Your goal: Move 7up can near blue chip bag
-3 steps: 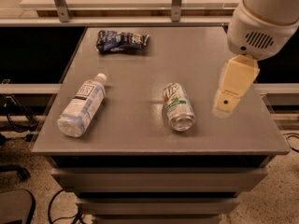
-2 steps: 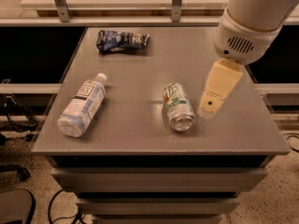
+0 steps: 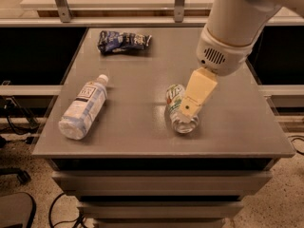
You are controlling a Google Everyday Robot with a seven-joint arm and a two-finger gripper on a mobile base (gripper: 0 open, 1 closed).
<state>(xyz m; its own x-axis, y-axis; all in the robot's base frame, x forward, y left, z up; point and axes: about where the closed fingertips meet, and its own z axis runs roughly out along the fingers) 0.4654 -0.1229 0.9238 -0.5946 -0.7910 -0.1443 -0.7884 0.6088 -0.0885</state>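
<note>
The 7up can (image 3: 177,106) lies on its side on the grey table (image 3: 142,75), right of centre, its shiny round end facing the front edge. The blue chip bag (image 3: 123,41) lies at the back of the table, left of centre. My gripper (image 3: 194,103) hangs from the white arm at the upper right and reaches down over the right side of the can, covering part of it. Its cream-coloured finger (image 3: 196,91) points down and to the left.
A clear plastic bottle (image 3: 83,106) with a white cap lies on its side at the table's left. Drawer fronts sit below the front edge. A shelf with metal posts runs behind the table. Cables lie on the floor at the left.
The arm has moved left and down, from beside the can's right to directly over it. The can, bag and bottle have not moved.
</note>
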